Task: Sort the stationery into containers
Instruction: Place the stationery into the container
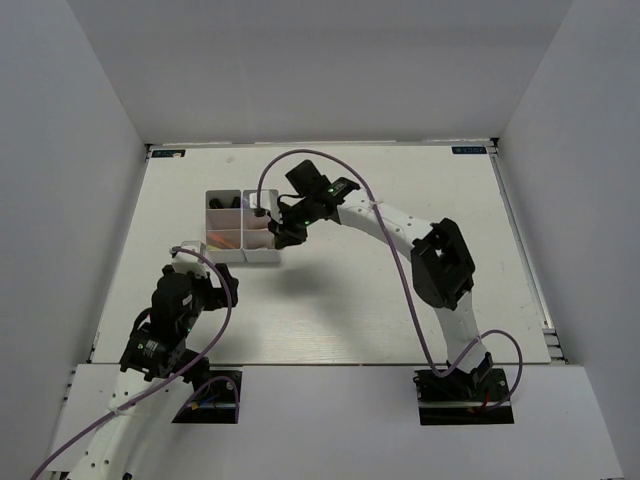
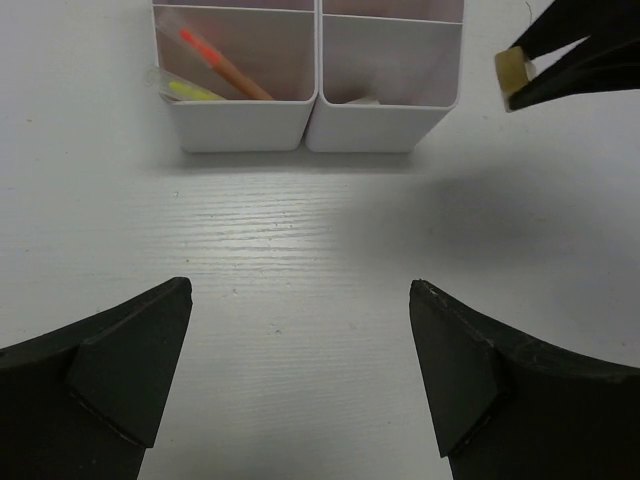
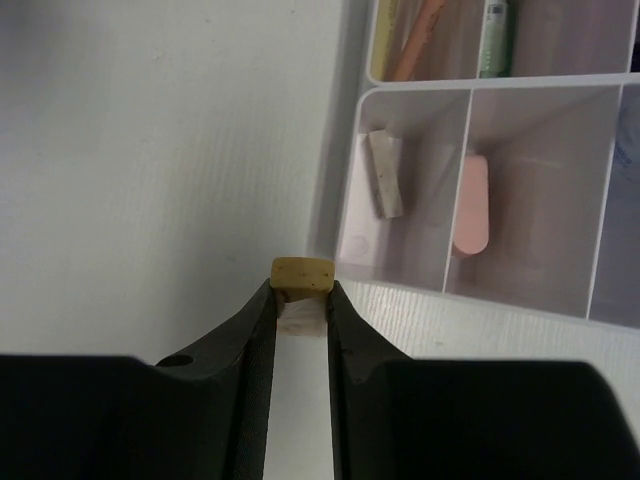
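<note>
table (image 2: 300,260): white, matt, fine wood-like grain
organizer box (image 2: 240,125): white plastic, smooth, slight gloss, translucent walls
tan block (image 3: 302,276): matt, faintly speckled
grey block (image 3: 385,172), 1 o'clock from tan block: rough, scuffed
pink capsule (image 3: 471,205): smooth
right gripper (image 3: 302,305) fingers (image 3: 255,335): black matt plastic

the left gripper (image 2: 300,300) hangs with jaws wide apart over the white table (image 2: 300,230). ahead stands the white organizer box (image 2: 310,125); its near left compartment holds an orange-pink pen (image 2: 225,68) and a yellow pen (image 2: 195,92). just right of the box, the right gripper (image 2: 517,76) pinches a tan block (image 2: 512,68).
</note>
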